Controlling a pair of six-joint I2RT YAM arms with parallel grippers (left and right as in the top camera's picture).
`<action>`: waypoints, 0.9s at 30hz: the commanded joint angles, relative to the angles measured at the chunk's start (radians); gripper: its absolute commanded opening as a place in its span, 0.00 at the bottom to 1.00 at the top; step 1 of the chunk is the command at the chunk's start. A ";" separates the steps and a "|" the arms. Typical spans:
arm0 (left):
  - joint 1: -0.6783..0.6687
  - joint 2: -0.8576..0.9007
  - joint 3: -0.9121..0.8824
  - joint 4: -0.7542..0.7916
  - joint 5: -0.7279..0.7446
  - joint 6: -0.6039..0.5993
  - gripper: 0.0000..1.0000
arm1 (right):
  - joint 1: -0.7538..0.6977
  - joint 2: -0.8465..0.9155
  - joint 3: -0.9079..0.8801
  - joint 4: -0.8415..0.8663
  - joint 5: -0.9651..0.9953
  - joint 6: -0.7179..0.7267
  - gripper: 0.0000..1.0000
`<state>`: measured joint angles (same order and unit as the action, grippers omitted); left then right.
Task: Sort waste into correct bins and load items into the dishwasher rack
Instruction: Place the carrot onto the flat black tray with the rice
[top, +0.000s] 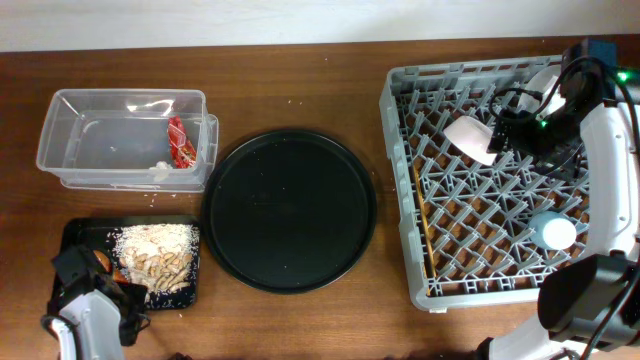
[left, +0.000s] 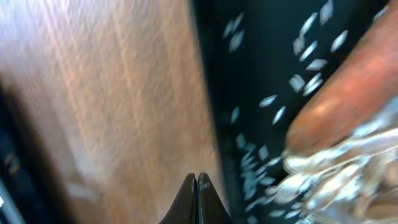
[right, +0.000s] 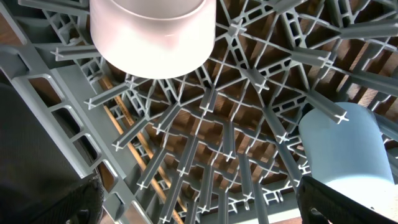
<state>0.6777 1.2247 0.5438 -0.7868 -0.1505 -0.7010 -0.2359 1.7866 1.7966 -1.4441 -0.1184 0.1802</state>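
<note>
The grey dishwasher rack (top: 420, 260) holds the white bowl (top: 468, 138), the light-blue cup (top: 553, 232) and the wooden chopsticks (top: 423, 215). The pale plate (top: 545, 78) is partly hidden behind my right arm. My right gripper (top: 503, 135) is open and empty above the rack, beside the bowl. The right wrist view shows the bowl (right: 149, 31), cup (right: 345, 149), chopsticks (right: 130, 134) and open fingers (right: 199, 202). The red wrapper (top: 178, 140) lies in the clear tub (top: 60, 140). The black tray (top: 75, 232) holds beige scraps (top: 155, 255) and the sausage (top: 100, 260). My left gripper (top: 72, 268) is shut and empty at the tray's front edge, near the sausage (left: 348, 87).
A large round black tray (top: 290, 208) sits between the bins and the rack. A few crumbs lie on the wood by the tub. The right arm's base (top: 590, 300) stands at the rack's near right corner.
</note>
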 joint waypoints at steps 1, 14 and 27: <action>0.006 0.030 -0.009 0.073 0.034 -0.010 0.00 | 0.000 -0.013 0.009 0.000 -0.006 0.000 0.99; 0.006 0.193 -0.008 0.347 0.325 -0.010 0.00 | 0.000 -0.013 0.009 -0.004 -0.006 0.000 0.99; -0.069 0.193 -0.008 0.538 0.398 -0.010 0.00 | 0.000 -0.013 0.009 -0.003 -0.005 0.000 0.99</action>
<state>0.6258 1.4143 0.5385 -0.2558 0.2176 -0.7048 -0.2359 1.7866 1.7966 -1.4475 -0.1188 0.1802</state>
